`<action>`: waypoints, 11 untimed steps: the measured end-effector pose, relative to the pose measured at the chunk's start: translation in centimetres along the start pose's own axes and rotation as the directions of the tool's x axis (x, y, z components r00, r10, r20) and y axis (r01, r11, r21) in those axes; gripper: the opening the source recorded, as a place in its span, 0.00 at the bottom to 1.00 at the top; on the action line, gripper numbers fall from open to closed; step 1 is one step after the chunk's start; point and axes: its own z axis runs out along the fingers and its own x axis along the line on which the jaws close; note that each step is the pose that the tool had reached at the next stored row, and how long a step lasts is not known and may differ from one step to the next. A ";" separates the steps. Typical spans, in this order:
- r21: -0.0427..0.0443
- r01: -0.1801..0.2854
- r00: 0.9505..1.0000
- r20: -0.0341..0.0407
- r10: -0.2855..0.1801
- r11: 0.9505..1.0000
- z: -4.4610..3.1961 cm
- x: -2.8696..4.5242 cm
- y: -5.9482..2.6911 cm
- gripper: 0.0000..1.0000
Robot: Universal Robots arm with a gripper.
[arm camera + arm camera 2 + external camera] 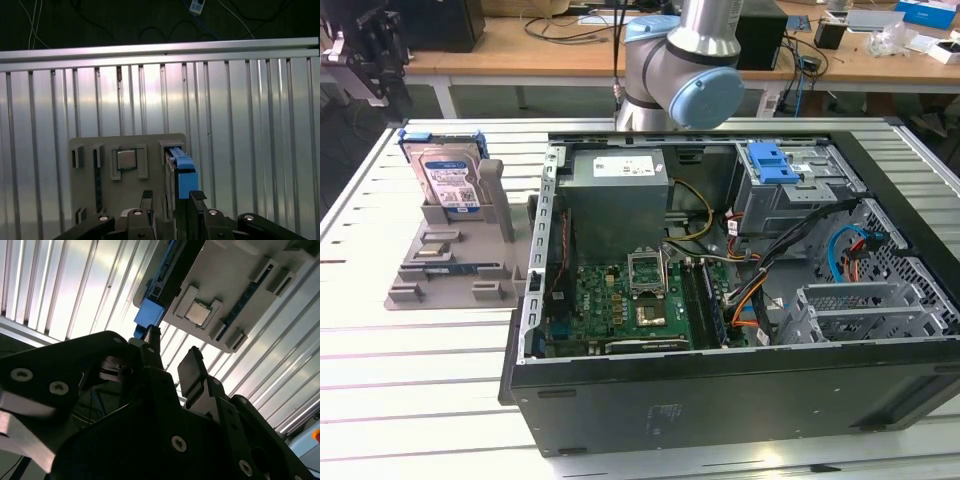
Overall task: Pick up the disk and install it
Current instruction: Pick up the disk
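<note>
Silver disk (442, 172), white label with a blue band, blue rails. Pale grey holder (440, 262) under it. Green motherboard (630, 300) in a black case (720, 400) — ribbed silver table (410, 400) — and the gripper (171, 197), all black.

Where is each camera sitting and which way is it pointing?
Exterior view: off the arm, looking down on the computer case and the disk; the arm shows.
First wrist view: on the wrist, looking down past the gripper at the disk.
Second wrist view: on the wrist, looking slantwise past the fingers.
Shared: the disk in its grey holder.
</note>
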 end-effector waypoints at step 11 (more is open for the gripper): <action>0.000 -0.009 1.000 0.000 0.009 1.000 0.29 -0.63 0.03 0.42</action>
